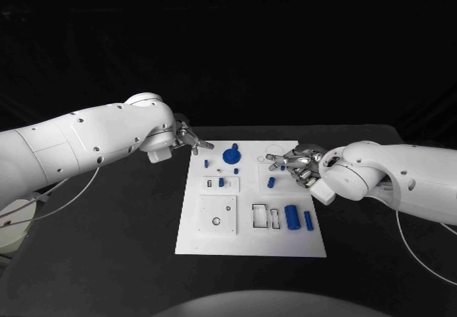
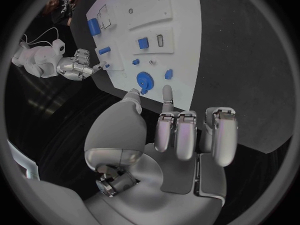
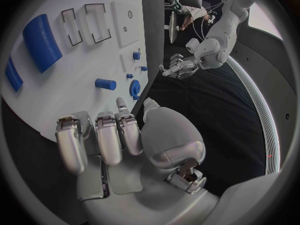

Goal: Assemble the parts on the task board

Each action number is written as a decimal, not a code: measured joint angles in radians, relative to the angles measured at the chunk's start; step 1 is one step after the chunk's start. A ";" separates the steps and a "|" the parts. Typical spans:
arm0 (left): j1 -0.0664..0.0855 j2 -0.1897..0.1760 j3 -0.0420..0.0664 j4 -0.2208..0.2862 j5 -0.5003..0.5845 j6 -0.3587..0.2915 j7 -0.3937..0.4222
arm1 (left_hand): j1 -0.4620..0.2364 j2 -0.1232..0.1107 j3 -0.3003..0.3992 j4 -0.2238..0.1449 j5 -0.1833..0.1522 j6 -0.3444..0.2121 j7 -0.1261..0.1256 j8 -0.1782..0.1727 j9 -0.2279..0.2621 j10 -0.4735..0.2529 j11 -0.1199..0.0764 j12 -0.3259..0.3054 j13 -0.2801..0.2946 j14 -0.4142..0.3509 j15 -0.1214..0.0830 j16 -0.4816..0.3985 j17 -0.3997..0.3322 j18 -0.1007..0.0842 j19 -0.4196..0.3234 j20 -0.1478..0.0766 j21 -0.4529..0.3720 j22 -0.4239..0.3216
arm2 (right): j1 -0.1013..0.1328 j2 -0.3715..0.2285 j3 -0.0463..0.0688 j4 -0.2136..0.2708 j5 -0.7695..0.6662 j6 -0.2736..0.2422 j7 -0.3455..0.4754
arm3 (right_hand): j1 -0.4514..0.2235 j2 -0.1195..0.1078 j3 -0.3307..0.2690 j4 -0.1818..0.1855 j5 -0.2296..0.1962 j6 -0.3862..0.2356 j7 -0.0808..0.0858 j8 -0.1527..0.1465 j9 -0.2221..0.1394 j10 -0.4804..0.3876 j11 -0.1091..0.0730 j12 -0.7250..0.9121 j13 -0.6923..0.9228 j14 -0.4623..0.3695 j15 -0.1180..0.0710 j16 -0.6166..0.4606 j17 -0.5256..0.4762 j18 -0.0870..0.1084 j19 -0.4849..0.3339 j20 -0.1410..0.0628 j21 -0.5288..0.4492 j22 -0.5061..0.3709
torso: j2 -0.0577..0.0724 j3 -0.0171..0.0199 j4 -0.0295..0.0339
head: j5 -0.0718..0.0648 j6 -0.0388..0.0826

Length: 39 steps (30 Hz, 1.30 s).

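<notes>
On the black table [image 1: 114, 264] before us lies the white task board [image 1: 286, 246], long side running away from us, with our two hands at its far end, one on either side.

Our left hand [image 1: 187, 140] hovers at the board's far left corner. From the left wrist view its fingers [image 2: 186, 137] are curled loosely and slightly apart, with nothing between them. The round blue gear [image 1: 232, 156] stands on the board just beside these fingertips, not touched; a small blue peg [image 1: 206, 162] lies near it on the board's left margin.

Our right hand [image 1: 297, 165] sits over the board's far right edge. In the right wrist view its fingers [image 3: 106, 137] are bent, side by side, and hold nothing. A short blue cylinder [image 1: 271, 182] lies on the board just ahead of them, near but apart from the fingertips.

Further toward us, a small blue block [image 1: 221, 182] stands in the board's middle left. Near the board's right edge a large blue cylinder [image 1: 291, 217] lies beside two open rectangular slots [image 1: 260, 216], with a slimmer blue bar [image 1: 308, 221] just to its right. A square white plate [image 1: 217, 213] with small holes fills the board's near left part.
</notes>
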 measured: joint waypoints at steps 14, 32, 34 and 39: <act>-0.033 0.078 -0.035 -0.131 -0.013 0.093 0.011 | 0.013 -0.003 0.000 0.000 0.000 0.000 0.000 -0.006 -0.004 0.000 0.000 0.000 0.000 0.000 0.000 0.000 0.000 0.000 0.000 0.000 0.000 0.000 | 0.000 0.004 0.000 0.000 0.000 0.001 0.000 | 0.000 0.000 -0.003 0.003 0.000 0.000 0.000 0.000 0.001 0.000 0.000 0.000 0.000 0.000 0.000 0.000 0.000 0.000 0.000 0.000 0.000 0.000 | 0.001 0.0000 -0.0006 | -0.003 0.004; -0.041 0.122 -0.037 -0.198 -0.040 0.096 0.044 | 0.039 0.016 0.003 0.003 -0.012 0.003 0.004 -0.018 -0.012 0.000 0.000 0.000 0.000 0.000 0.000 0.000 0.000 0.000 0.000 0.000 0.000 0.000 | -0.001 0.004 0.000 0.001 0.000 0.003 0.001 | 0.000 0.000 -0.003 0.003 0.000 0.000 0.000 0.000 0.001 0.000 0.000 0.000 0.000 0.000 0.000 0.000 0.000 0.000 0.000 0.000 0.000 0.000 | 0.000 0.0004 0.0000 | -0.003 -0.003; -0.042 0.128 -0.037 -0.207 -0.042 0.096 0.047 | 0.048 0.018 0.006 0.000 -0.012 0.003 0.004 -0.018 -0.014 0.000 0.000 0.000 0.000 0.000 0.000 0.000 0.000 0.000 0.000 0.000 0.000 0.000 | -0.001 0.004 0.000 0.001 0.000 0.003 0.001 | 0.000 0.000 -0.003 0.003 0.000 0.000 0.000 0.000 0.001 0.000 0.000 0.000 0.000 0.000 0.000 0.000 0.000 0.000 0.000 0.000 0.000 0.000 | 0.000 0.0004 -0.0001 | -0.004 -0.003; -0.045 0.141 -0.037 -0.225 -0.050 0.097 0.057 | 0.062 0.024 0.006 0.000 -0.012 0.003 0.004 -0.024 -0.016 0.000 0.000 0.000 0.000 0.000 0.000 0.000 0.000 0.000 0.000 0.000 0.000 0.000 | -0.001 0.005 0.000 0.001 0.000 0.003 0.001 | 0.000 0.000 -0.003 0.003 0.000 0.000 0.000 0.000 0.001 0.000 0.000 0.000 0.000 0.000 0.000 0.000 0.000 0.000 0.000 0.000 0.000 0.000 | 0.000 0.0004 -0.0006 | -0.004 -0.003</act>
